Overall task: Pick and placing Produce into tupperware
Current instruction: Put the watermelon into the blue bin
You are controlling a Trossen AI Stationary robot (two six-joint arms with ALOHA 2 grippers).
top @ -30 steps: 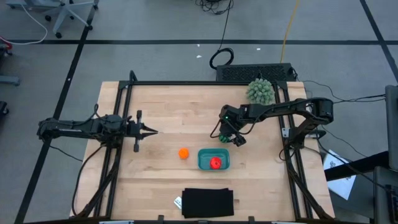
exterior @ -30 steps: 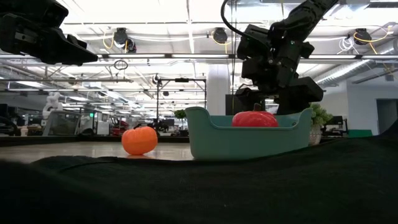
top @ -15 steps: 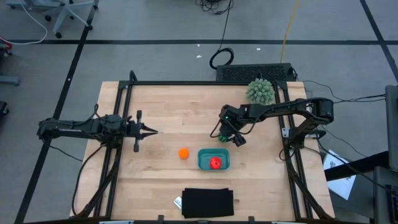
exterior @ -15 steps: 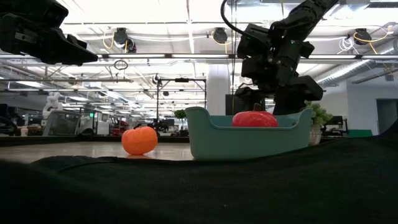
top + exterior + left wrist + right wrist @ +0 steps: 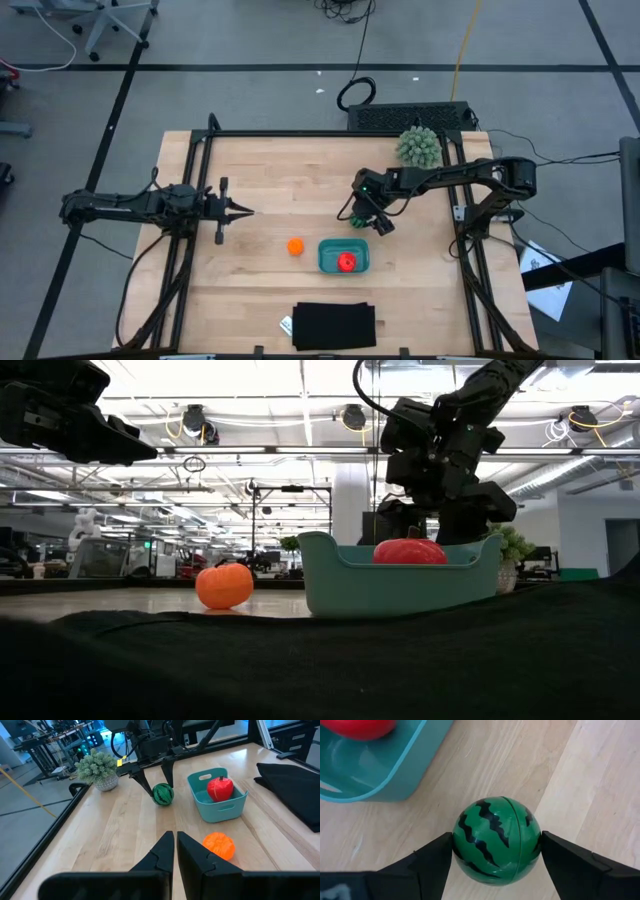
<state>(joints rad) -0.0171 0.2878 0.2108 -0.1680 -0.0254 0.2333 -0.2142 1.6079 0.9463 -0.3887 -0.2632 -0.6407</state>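
Observation:
The striped green watermelon [image 5: 496,840] rests on the table just beyond the far side of the teal tupperware [image 5: 343,256]. My right gripper [image 5: 358,217] is over it, shut on it. The red tomato [image 5: 346,262] lies inside the tupperware. The orange ball [image 5: 295,246] sits on the table just left of the tupperware. My left gripper [image 5: 240,210] is shut and empty, above the table's left half. In the low view the tupperware [image 5: 400,580] hides the watermelon. My right gripper pinches the watermelon between its two fingers, one fingertip [image 5: 437,857] on each opposite side, at about the ball's widest part [image 5: 462,845]. The fingers come from above, slanting down. In the left wrist view the watermelon [image 5: 162,794] sits on the table.
A pale-green spiky potted plant stands at the table's far right. A black flat rectangle [image 5: 334,325] lies at the near edge, with a small white tag [image 5: 285,325] beside it. Bare wood lies between the two arms.

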